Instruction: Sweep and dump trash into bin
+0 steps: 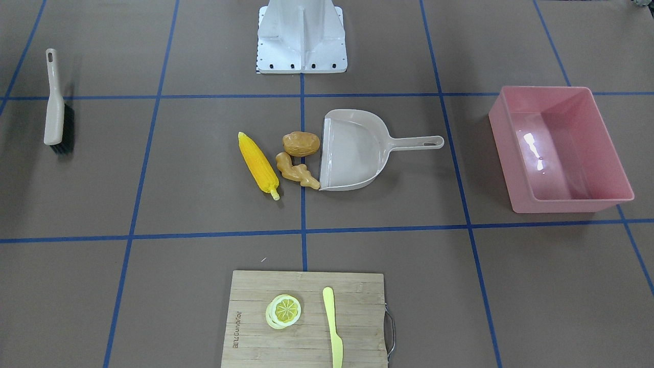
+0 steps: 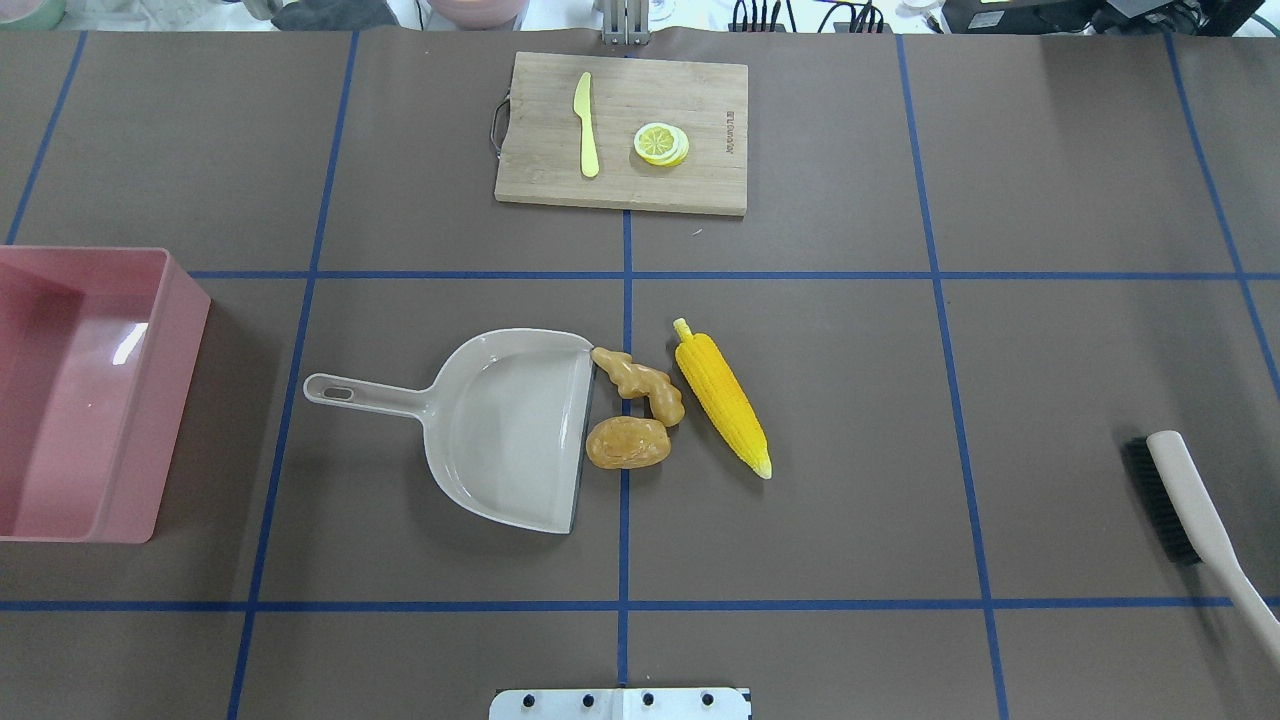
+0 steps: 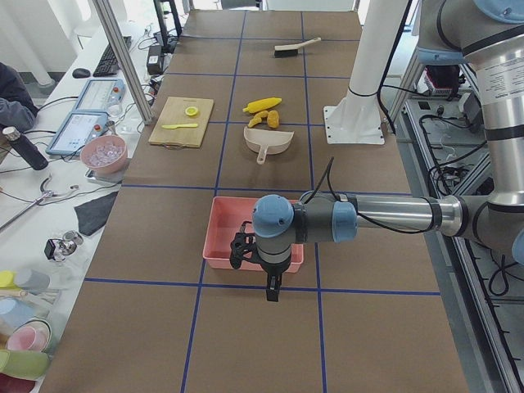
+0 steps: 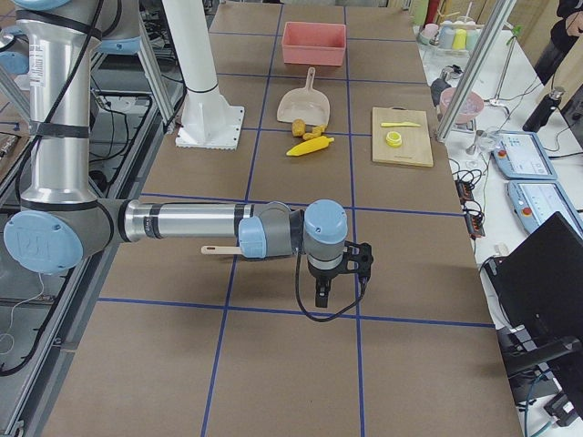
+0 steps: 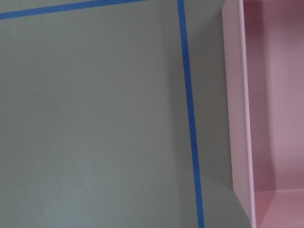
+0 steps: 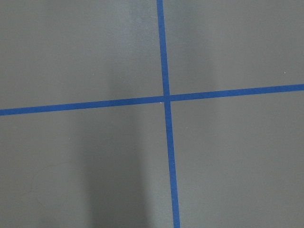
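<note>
Both arms hang out at the table ends, well away from the flat beige plastic dustpan [image 1: 352,153]. The left gripper [image 3: 272,291] hovers past the big glossy pink rectangular tub [image 1: 508,153], and the right gripper [image 4: 323,296] sits beyond the brush. From these side angles I honestly cannot tell how wide either pincer stands.

The tub is empty and sits off the dustpan's handle end, on the robot's left. The long-handled beige brush with black bristles [image 1: 53,102] lies well apart on the dustpan's mouth side.

Now the trash, all at the open lip. The ribbed yellow corn cob [image 1: 259,162] is farthest out. The smooth brown oval potato [image 1: 301,143] and the knobbly tan ginger root [image 1: 294,170] are right against the edge.

Nothing's been swept yet. I'd say pin the handle with the left arm and fetch the brush with the right. Then use short, low strokes from behind the corn, since that potato looks ready to roll.
</note>
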{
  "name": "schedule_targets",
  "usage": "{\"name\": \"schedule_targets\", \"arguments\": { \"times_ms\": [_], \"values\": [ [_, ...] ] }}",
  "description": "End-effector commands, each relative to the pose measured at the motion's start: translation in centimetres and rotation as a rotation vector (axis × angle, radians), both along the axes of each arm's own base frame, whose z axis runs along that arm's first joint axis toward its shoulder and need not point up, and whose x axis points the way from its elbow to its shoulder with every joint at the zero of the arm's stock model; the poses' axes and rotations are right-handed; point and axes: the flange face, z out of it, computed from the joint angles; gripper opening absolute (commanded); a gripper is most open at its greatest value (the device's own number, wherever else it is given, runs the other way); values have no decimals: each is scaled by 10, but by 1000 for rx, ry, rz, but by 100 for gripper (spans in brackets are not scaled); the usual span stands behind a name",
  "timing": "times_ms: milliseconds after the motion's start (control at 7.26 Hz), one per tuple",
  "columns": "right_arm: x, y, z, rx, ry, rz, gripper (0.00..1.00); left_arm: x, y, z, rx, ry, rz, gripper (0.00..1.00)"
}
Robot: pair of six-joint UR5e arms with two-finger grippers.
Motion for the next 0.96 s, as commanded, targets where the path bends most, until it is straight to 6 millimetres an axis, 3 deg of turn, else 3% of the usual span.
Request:
{"name": "schedule_targets", "arguments": {
  "times_ms": [0, 413, 827],
  "values": [
    [1, -1, -1, 7, 3, -4, 100, -1, -1, -5, 10, 1, -3, 99],
    [1, -4, -1, 10, 15, -4, 100, -5, -5, -25, 55, -2, -12, 99],
    [0, -2, -1, 13, 21, -7, 100, -3, -30, -51, 127, 11, -8, 99]
  ]
}}
